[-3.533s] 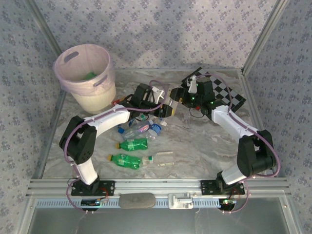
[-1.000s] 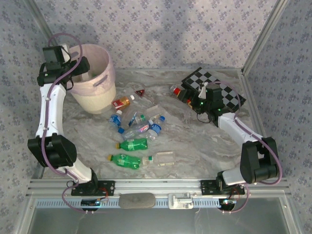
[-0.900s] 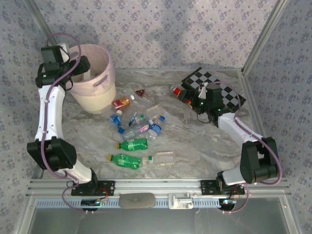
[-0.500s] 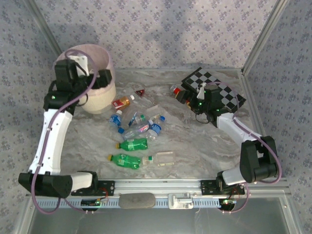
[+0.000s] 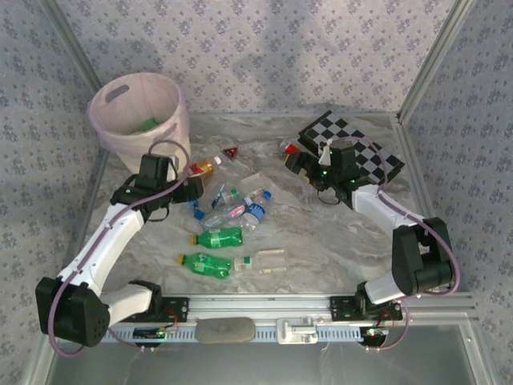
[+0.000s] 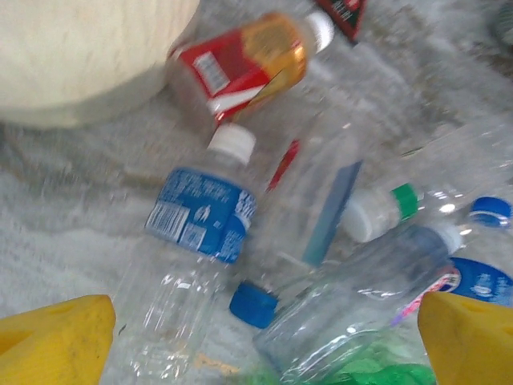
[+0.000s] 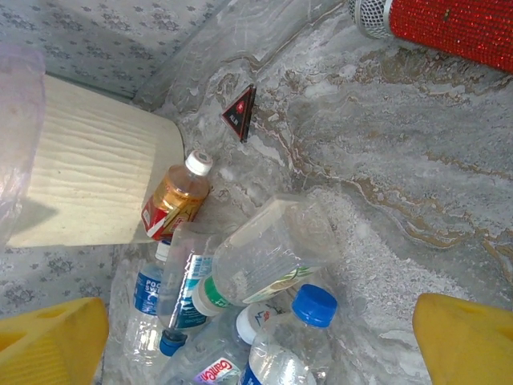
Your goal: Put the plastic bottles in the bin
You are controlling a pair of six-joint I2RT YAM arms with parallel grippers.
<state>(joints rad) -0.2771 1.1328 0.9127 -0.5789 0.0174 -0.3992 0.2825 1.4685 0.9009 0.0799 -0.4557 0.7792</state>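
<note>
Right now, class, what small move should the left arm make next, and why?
Probably lower the open left gripper around the blue-labelled clear bottle lying between its fingers; it holds nothing, and that bottle is not yet in the bin.

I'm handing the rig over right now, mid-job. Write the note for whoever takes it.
Left gripper: open, empty, low over the clear bottles near the bin.
Right gripper: open, empty, by the chessboard, facing the pile.
Done: a green item, likely a bottle, lies in the bin.
To do: roughly ten bottles lie on the table: the red-label bottle at the bin's foot, the clear cluster, and two green bottles nearer the bases.
</note>
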